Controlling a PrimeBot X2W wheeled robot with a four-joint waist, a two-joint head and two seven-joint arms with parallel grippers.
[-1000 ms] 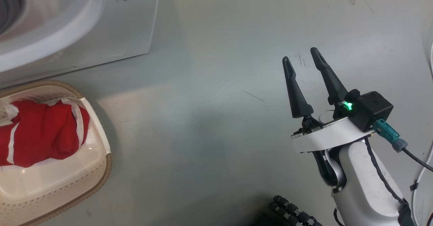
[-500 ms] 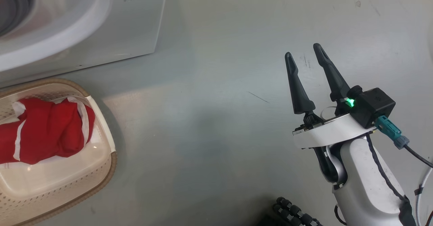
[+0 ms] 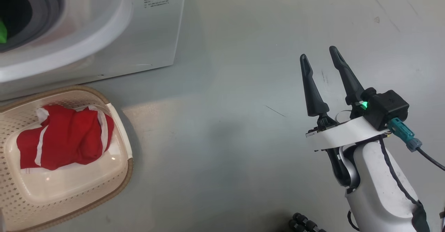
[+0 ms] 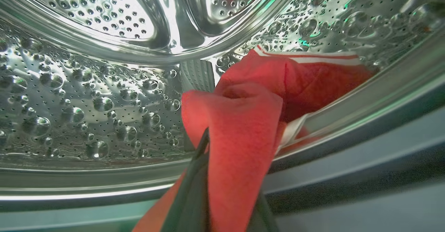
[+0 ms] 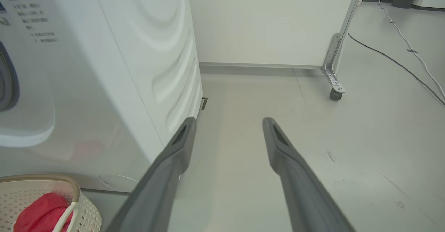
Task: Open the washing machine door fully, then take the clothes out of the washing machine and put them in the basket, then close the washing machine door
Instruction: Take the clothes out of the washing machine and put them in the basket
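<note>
- We are unloading: our left tool, bottom centre of the left wrist frame, is pinched nearly closed on a fold of the garment inside the drum.
- The garment's long axis runs from that pinch to the upper right. Its striped hem lies farthest off, by the drum lip.
- Next, we judge, comes a pull back over the lip, then a carry to the basket, lower left of the head frame, where a second garment lies.
- Our right tool hangs wide open and empty over the floor.
</note>
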